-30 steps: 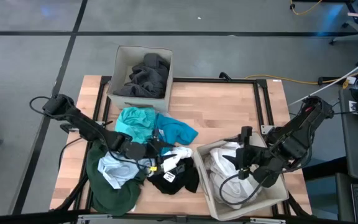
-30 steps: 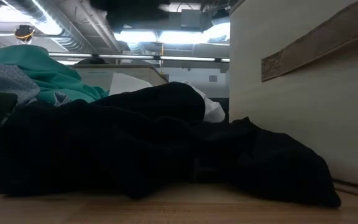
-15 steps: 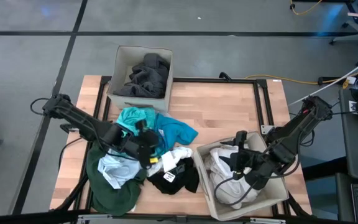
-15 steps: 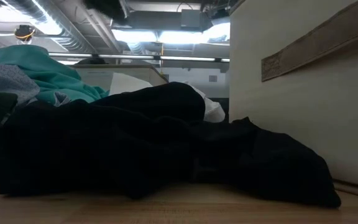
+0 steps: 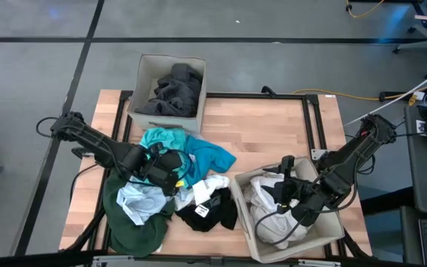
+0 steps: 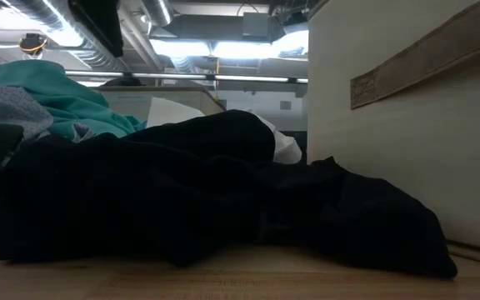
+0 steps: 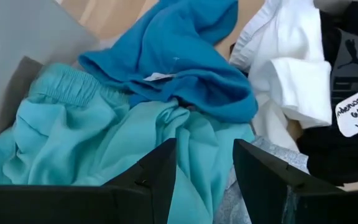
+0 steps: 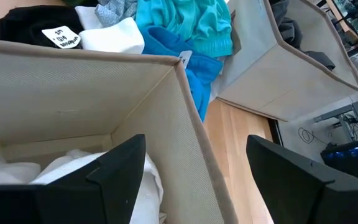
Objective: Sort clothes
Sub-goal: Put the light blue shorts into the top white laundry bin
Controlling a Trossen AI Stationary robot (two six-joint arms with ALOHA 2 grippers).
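Note:
A pile of clothes lies on the table's near left: a teal garment, a bright blue one, a white one, a black one, a pale blue one and a dark green one. My left gripper hovers open over the teal garment, touching nothing that I can see. My right gripper is open and empty over white clothes inside the near right beige box.
A second beige box at the far left holds dark grey clothes. The near box's wall stands between my right gripper and the pile. Bare wood lies at the table's far right. The black garment fills the low view.
My left gripper has gone toward the table's left edge, from over the white garment to over the teal one. My right gripper has sunk a little over the box. The clothes have stayed where they were.

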